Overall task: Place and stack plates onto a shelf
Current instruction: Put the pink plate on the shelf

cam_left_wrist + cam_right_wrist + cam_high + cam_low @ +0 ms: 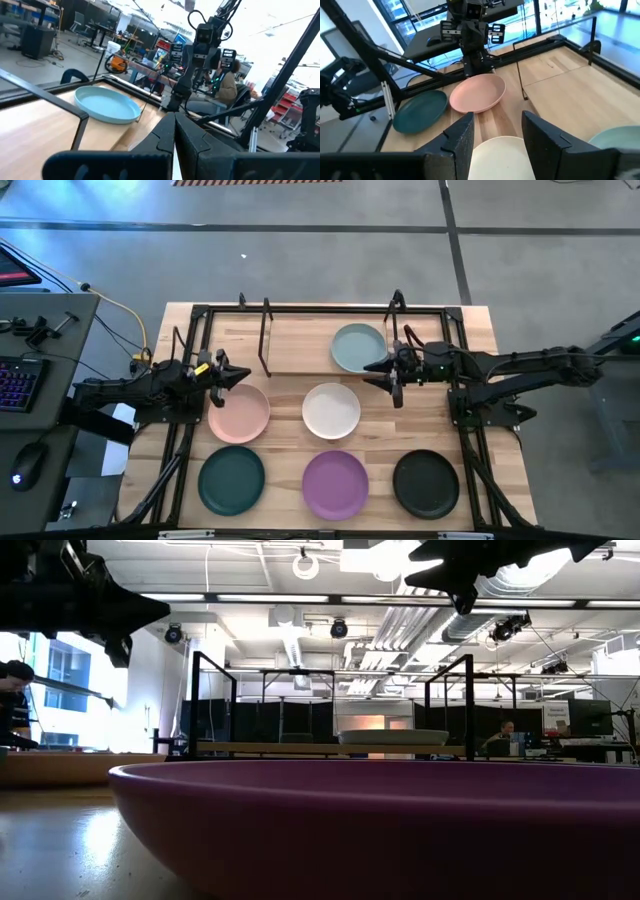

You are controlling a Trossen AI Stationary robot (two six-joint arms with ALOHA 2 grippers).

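- While the pale blue-grey plate point(359, 347) sits on the shelf point(300, 345), right gripper point(388, 376) hangs spread at its near rim
- Left gripper point(228, 373), fingers pressed together, hovers beside the pink plate point(239, 413)

Six plates are showing: one pale blue-grey plate point(358, 347) is sitting on the single shelf point(300, 345). Five are lying on the table: pink point(239, 413), white point(331, 410), dark teal point(231, 480), purple point(335, 484) and black point(425, 483). Two arms are reaching in.
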